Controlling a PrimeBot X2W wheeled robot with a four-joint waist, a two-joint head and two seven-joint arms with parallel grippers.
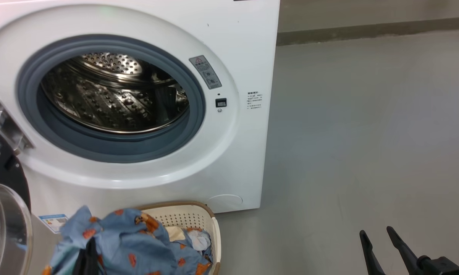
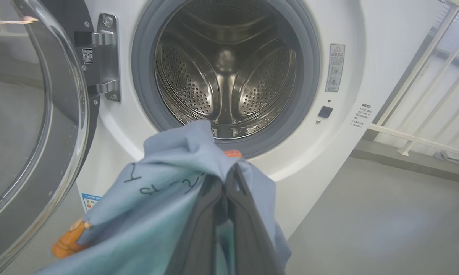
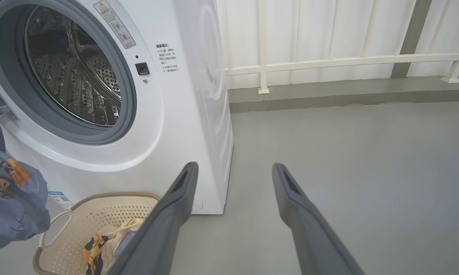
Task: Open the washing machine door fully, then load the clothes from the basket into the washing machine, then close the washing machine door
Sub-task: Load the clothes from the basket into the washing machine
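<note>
The white washing machine [image 1: 248,152] stands with its steel drum [image 2: 225,76] open to view. The washing machine door [image 2: 34,114] is swung wide to the left on its metal hinge [image 2: 103,57], and its glass bowl [image 1: 4,229] shows at the lower left. My left gripper [image 2: 229,170] is shut on a light blue garment [image 2: 168,183], held up in front of the drum's lower rim. The basket [image 1: 210,225] sits on the floor before the machine with more clothes [image 3: 99,240] inside. To the right, above bare floor, my right gripper [image 3: 235,170] is open and holds nothing.
Grey floor [image 1: 367,133] stretches right of the machine. A white railing [image 3: 328,61] on a low kerb runs behind it. A blue label sticker [image 1: 54,221] sits low on the machine's front, beside the door.
</note>
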